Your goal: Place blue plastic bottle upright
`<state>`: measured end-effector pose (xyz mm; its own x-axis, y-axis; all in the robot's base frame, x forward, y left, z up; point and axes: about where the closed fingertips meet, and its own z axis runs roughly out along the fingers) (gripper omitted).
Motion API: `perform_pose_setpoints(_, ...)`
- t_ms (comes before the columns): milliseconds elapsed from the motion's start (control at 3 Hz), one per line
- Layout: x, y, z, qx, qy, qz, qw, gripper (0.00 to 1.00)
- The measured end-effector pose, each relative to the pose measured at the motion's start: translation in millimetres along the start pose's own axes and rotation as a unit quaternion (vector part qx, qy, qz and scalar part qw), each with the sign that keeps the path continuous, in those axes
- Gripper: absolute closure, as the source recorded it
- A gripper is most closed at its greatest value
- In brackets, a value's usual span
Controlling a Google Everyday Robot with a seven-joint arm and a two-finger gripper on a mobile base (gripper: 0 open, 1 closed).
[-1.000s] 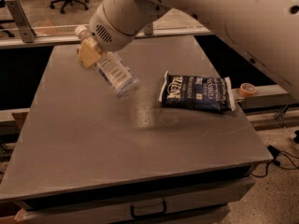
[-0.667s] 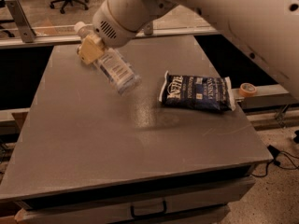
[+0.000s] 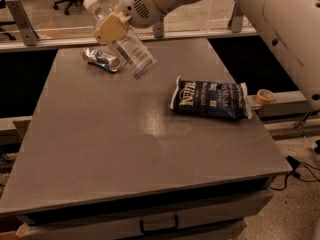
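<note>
Your robot's arm (image 3: 260, 19) reaches in from the upper right, and its gripper (image 3: 113, 28) sits over the far left part of the grey table (image 3: 125, 149). The tan fingers (image 3: 107, 31) are pinched on the blue plastic bottle (image 3: 134, 54), gripping it high on the body just below the white cap (image 3: 90, 3). The bottle appears to hang in the air above the table rather than resting on it. It is tilted, with the cap pointing up and to the far left and the base pointing down toward the near right. A crushed silver can (image 3: 102, 59) lies on the table just beside the bottle, to its left. A dark blue snack bag (image 3: 212, 98) lies flat well to the right. A roll of tape (image 3: 265, 96) sits on a ledge beyond the table's right edge. The task looks roughly halfway done: the bottle is grasped and lifted, but it is not yet vertical or set down. You have three steps left: turn it until the base faces straight down, lower it onto open table clear of the can, and release it so it stands alone.
</note>
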<state>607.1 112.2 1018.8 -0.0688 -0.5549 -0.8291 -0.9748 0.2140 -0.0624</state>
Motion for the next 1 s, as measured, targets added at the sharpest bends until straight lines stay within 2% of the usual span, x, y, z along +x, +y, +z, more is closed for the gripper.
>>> perform_pose_setpoints(333,0.0,0.0,0.0,0.000,0.000,0.000,1.0000,1.00)
perform_pose_setpoints(667,0.6,-1.2,2.2,0.016,-0.028,-0.007,0.9994,1.00)
perform_pose_setpoints(1000,26.5,15.2,18.7,0.020,-0.086,-0.018,0.9959,1.00)
